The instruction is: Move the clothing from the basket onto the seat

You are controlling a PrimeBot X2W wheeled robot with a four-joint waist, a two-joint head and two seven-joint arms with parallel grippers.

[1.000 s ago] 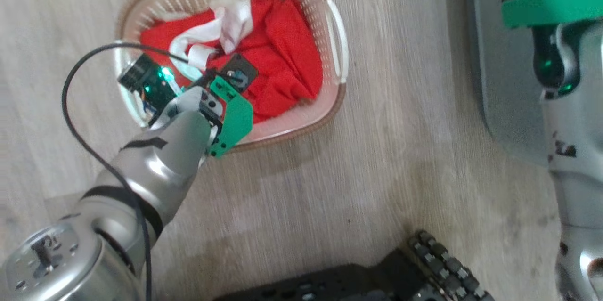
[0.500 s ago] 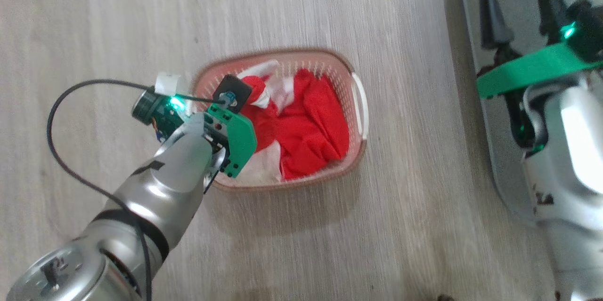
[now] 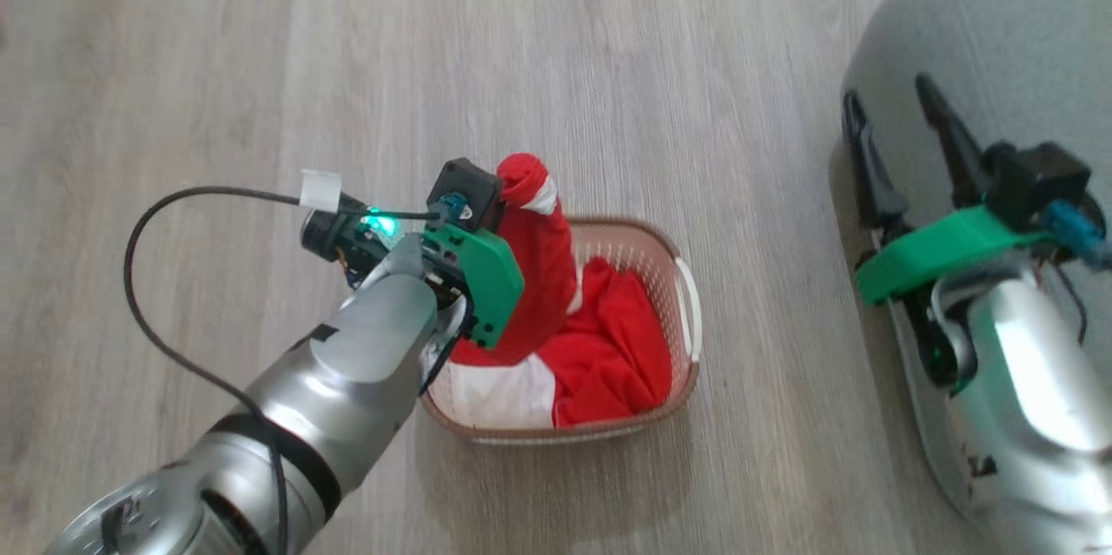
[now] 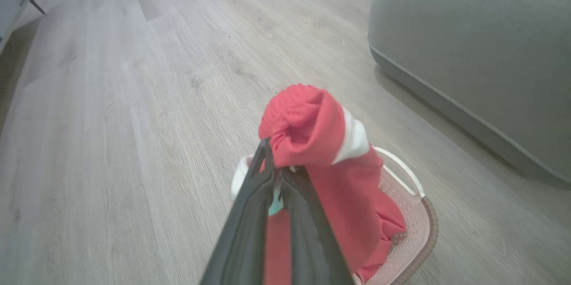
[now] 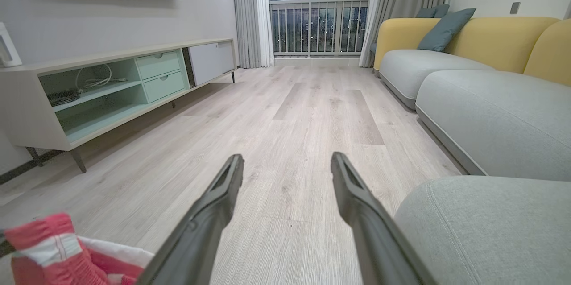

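The left gripper (image 4: 276,171) has its jaws clamped together on a bunched fold of the bright red soft clothing with white trim bands (image 3: 543,277). The pinched top of the fabric stands well above the small oval cream-white perforated plastic basket with a brown rim (image 3: 565,438). From there the cloth hangs down in a stretched column, and its lower end lies inside the basket with the rest of the red and white heap. A thin black cable (image 3: 139,277) loops from the left wrist out over the pale wood-look plank floor (image 3: 608,60).

The large grey-green upholstered seat with a rounded edge (image 3: 982,34) lies to the basket's right, apart from it, with a strip of bare floor between them. The right gripper (image 3: 886,95) hangs over the seat's near edge, its jaws wide apart and holding nothing, and its silver forearm with a green bracket (image 3: 947,247) covers part of that edge.

The right wrist view looks down the room. A low pale media cabinet with mint-green drawers (image 5: 111,84) stands on one side, and more grey seats with yellow backs (image 5: 468,39) on the other.
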